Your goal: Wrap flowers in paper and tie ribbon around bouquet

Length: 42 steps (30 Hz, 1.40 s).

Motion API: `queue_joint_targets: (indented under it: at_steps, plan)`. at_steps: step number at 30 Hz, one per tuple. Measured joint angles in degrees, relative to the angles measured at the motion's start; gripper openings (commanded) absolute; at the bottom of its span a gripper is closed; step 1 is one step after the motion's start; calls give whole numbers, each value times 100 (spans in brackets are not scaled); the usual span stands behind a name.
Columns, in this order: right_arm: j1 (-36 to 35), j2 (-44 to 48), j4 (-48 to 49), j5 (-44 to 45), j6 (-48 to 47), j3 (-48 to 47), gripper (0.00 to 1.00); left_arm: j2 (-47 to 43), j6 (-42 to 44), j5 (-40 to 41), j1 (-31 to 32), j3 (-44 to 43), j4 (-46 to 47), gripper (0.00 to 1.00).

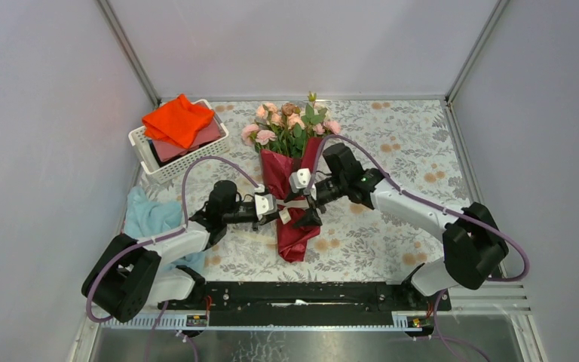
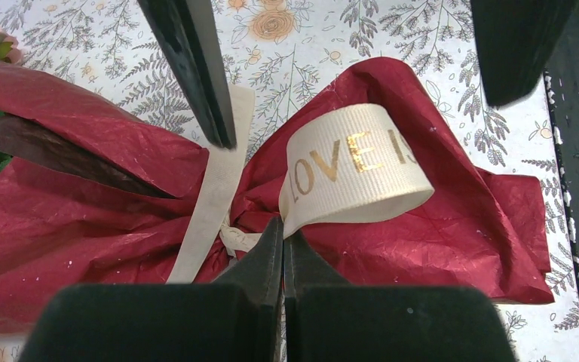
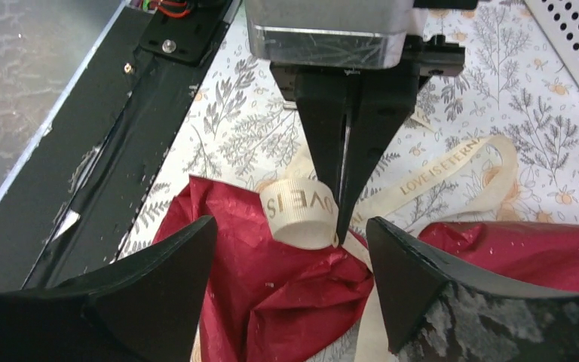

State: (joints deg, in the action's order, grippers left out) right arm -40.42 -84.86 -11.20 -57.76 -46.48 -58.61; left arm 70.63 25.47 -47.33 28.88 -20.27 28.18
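Note:
The bouquet (image 1: pixel 290 196) lies mid-table: pink flowers (image 1: pixel 290 124) rise from a dark red paper (image 1: pixel 294 237) cone. A cream ribbon (image 1: pixel 295 204) is knotted around its waist. My left gripper (image 2: pixel 283 226) is shut on the base of a ribbon loop (image 2: pixel 354 166) printed with gold letters, right at the knot. A flat ribbon tail (image 2: pixel 211 204) runs off beside it. My right gripper (image 3: pixel 290 226) stands open just above the paper (image 3: pixel 294 294), its fingers (image 3: pixel 415 279) straddling the loop (image 3: pixel 294 211) and the left gripper's tips (image 3: pixel 339 219), with nothing held.
A white basket (image 1: pixel 188 162) holding an orange cloth (image 1: pixel 179 121) stands at the back left. A light blue cloth (image 1: pixel 151 215) lies by the left arm. A black rail (image 1: pixel 301 294) runs along the near edge. More ribbon (image 3: pixel 452 170) trails on the floral tablecloth.

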Motion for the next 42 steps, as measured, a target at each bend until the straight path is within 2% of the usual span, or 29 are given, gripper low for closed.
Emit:
queue_joint_targets:
  at_steps: [5, 7, 14, 16, 20, 21, 22, 23, 24, 25, 28, 30, 32, 35, 39, 42]
  plan:
    - [-170, -15, 1152, -15, 577, 409, 79, 0, 2, -4, 0, 0, -2, 0]
    - [-219, -61, 1384, -13, 678, 420, 76, 0, 9, -4, 0, 0, -11, 0]
    - [-278, -339, 1123, 177, 468, 227, 28, 0, 44, -22, 0, -2, -94, 0]
    - [-278, -352, 914, 260, 337, 164, 2, 0, 46, -26, 0, -7, -111, 0]
    - [-278, -352, 481, 446, 160, 2, 0, 2, 46, -28, 0, -33, -136, 0]
    - [-278, -352, 411, 487, 164, -26, 0, 2, 44, -28, 0, -39, -144, 21]
    - [-275, -352, 411, 522, 208, -31, 0, 2, 46, -26, 0, -48, -157, 54]
    - [-273, -352, 420, 555, 273, -33, 0, 2, 35, -22, 0, -59, -173, 77]
    - [-267, -352, 435, 601, 363, -33, 0, -4, 63, -7, -2, -72, -201, 95]
    - [-256, -352, 472, 649, 481, -28, 0, -26, 59, 20, -13, -131, -317, 98]
    - [-212, -348, 793, 831, 841, 33, 0, -125, 160, 153, -232, -715, -1099, 96]
    - [-160, -341, 1027, 916, 1058, 122, 0, -76, 302, 258, -651, -1397, -1703, 88]
    - [-94, -330, 1255, 964, 1263, 254, 0, 105, 597, 551, -1156, -2133, -2260, 87]
    - [-28, -328, 1475, 1043, 1495, 396, 0, 656, 1176, 1331, -1711, -2979, -3185, 90]
    - [-17, -326, 1679, 1069, 1644, 446, 0, 1720, 1460, 2203, -1923, -3742, -4334, 92]
    - [-15, -326, 1788, 1073, 1694, 463, 0, 2531, 1399, 2743, -1956, -4341, -5038, 82]
